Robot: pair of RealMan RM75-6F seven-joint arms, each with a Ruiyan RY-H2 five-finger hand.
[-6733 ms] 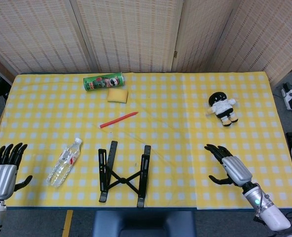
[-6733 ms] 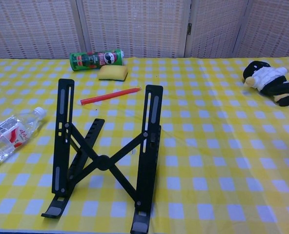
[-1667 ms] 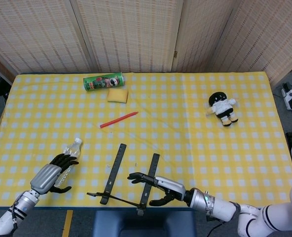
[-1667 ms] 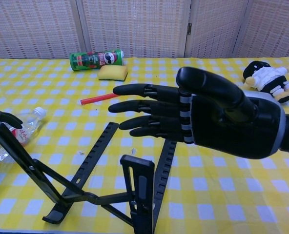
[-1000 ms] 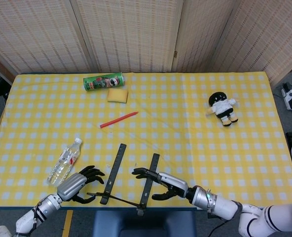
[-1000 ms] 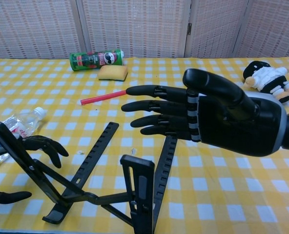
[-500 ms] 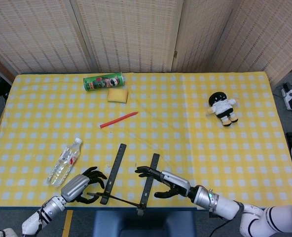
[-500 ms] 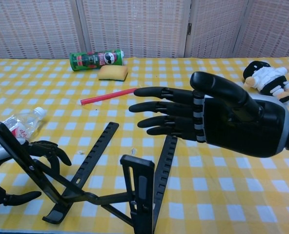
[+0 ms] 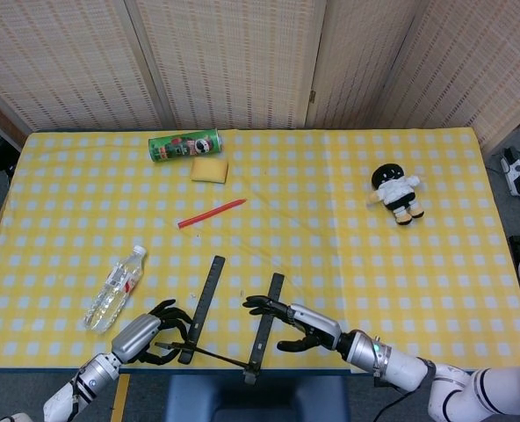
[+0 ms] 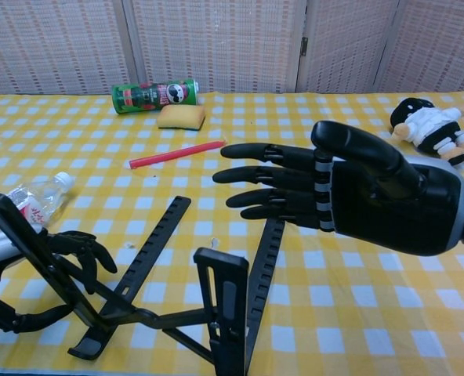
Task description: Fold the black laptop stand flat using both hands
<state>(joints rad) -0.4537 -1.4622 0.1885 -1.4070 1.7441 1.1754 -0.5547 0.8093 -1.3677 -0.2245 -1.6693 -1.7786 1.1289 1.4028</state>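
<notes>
black laptop stand [image 9: 229, 318] sits at the near edge of the yellow checked table [image 9: 330, 211], partly collapsed, its two slotted rails angled away from the edge and a cross-link low near the cloth. left hand [image 9: 142, 334] is at the stand's left side, fingers curled around the raised left bar; chest view shows them wrapped about it with the thumb below, though whether they grip it firmly i cannot tell. right hand [image 9: 306, 323] is just right of the stand's right rail, fingers [image 10: 271, 174] straight and spread, thumb up, holding nothing, hovering above the rail without touching. clear water bottle [image 9: 115, 287] lies on its side left of the stand. red pen [image 9: 211, 213] lies beyond the stand, and farther back a green can [image 9: 184, 145] on its side with a yellow sponge [image 9: 209, 169] just beside it. small black-and-white doll [image 9: 397, 193] lies well off to the stand's right, toward the far side.
</notes>
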